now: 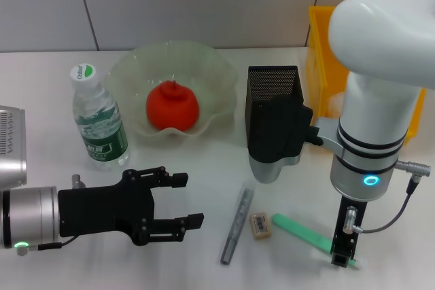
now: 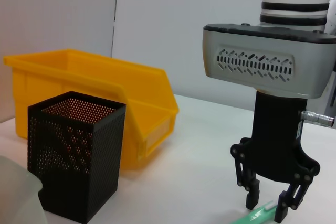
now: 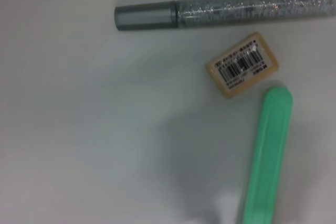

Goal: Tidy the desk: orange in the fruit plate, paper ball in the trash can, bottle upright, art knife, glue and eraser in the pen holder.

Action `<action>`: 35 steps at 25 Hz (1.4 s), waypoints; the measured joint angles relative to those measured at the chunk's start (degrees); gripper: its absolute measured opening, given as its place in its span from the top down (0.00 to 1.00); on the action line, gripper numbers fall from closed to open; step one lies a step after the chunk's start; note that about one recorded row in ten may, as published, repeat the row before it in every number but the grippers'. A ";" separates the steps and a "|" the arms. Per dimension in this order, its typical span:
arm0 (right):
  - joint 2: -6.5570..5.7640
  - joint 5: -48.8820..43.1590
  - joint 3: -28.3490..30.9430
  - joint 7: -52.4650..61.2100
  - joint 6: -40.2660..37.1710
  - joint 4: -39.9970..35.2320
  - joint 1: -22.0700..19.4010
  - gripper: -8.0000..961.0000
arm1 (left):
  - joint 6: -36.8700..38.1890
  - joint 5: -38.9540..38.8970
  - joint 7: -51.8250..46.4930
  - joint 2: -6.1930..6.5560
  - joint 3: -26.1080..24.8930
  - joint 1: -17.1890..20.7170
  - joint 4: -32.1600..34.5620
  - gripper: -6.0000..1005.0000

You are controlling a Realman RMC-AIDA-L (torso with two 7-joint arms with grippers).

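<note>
The orange (image 1: pixel 172 106) lies in the pale green fruit plate (image 1: pixel 221 73). Left of the plate the bottle (image 1: pixel 99 119) stands upright. Near the desk's (image 1: pixel 163 263) front edge lie the grey glue, the beige eraser (image 1: pixel 260 225) (image 3: pixel 242 65) and the green art knife. My right gripper (image 1: pixel 342 255) (image 2: pixel 268 205) points straight down over the art knife's (image 2: pixel 257 215) white-tipped end, open, a finger on either side. My left gripper (image 1: pixel 185 200) hovers open at the front left, holding nothing. The paper ball shows partly in the yellow trash can.
The black mesh pen holder (image 1: pixel 274 93) (image 2: pixel 73 156) stands behind the small items, partly hidden by my right wrist housing. The yellow trash can (image 1: pixel 321 59) (image 2: pixel 105 98) sits at the back right, behind my right arm. The plate's rim (image 2: pixel 16 198) edges into the left wrist view.
</note>
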 joint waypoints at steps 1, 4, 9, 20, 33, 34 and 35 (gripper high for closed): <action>0.00 0.02 -0.03 0.00 0.04 0.03 0.00 0.60 | -0.01 -0.06 0.02 0.00 0.00 0.00 -0.02 0.22; 0.00 0.07 -0.24 -0.04 0.21 0.10 0.00 0.60 | -0.02 -0.11 0.05 0.00 0.00 0.00 -0.07 0.22; 0.00 0.61 -2.16 -0.09 0.23 0.12 0.00 0.61 | -0.05 -0.16 0.14 0.00 0.00 0.00 -0.02 0.22; 0.00 0.89 -2.75 -0.13 0.38 -0.22 -0.12 0.67 | -0.14 -0.28 0.78 0.00 0.01 0.00 -0.27 0.22; 0.00 0.89 -2.75 -0.16 0.73 0.05 -0.08 0.70 | -0.15 -0.31 0.86 -0.09 0.01 -0.15 0.00 0.22; 0.00 0.89 -2.75 -0.17 0.73 0.06 -0.08 0.70 | -0.15 -0.31 0.86 -0.09 0.01 -0.17 0.00 0.22; 0.00 0.89 -2.75 -0.17 0.73 0.06 -0.08 0.70 | -0.15 -0.32 0.86 -0.09 0.01 -0.20 0.00 0.22</action>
